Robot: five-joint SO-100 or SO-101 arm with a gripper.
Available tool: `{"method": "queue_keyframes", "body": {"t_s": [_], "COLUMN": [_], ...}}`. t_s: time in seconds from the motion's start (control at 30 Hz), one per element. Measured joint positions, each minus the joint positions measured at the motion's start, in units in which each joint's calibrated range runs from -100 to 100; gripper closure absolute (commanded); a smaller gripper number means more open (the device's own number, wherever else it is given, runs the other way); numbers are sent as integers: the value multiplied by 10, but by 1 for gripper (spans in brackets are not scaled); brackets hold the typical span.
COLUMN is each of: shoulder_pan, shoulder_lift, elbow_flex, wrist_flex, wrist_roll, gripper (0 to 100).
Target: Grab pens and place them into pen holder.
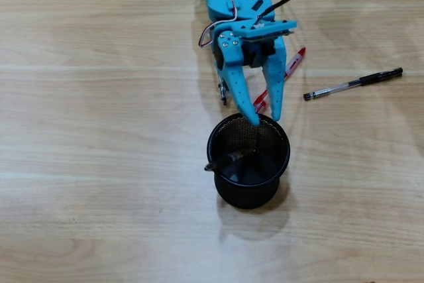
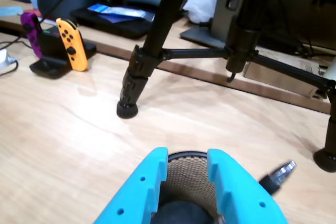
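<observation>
Currently claw [image 1: 265,118] spread wide, empty, tips over pen holder [image 1: 228,193] rim. Risk: retracting could clip rim, tipping it; red pen [image 1: 291,64] beneath claw.

1 pen [image 1: 228,159] in holder [image 1: 278,170], 3 pens [image 1: 353,85] outside.

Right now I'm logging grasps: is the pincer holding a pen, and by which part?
Nothing is held: the pincer is open and empty above the pen holder.

Blk mesh pen holder [image 1: 248,193], red pen [image 1: 296,57], cyan hand [image 1: 265,118] (wood-grain table [image 1: 99,130]).
</observation>
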Motion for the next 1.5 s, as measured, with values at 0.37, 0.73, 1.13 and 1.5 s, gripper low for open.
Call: {"method": "queue_keyframes", "body": {"t_s": [0.37, 0.73, 1.13, 1.5], "shoulder_pan": [27, 72, 107, 85], "shoulder_lift": [-163, -313, -432, -432], "elbow_flex": [1, 1, 0, 13], "wrist_flex": [319, 621, 858, 995], "wrist_roll": [45, 70, 75, 42], "gripper": [98, 98, 98, 98]}}
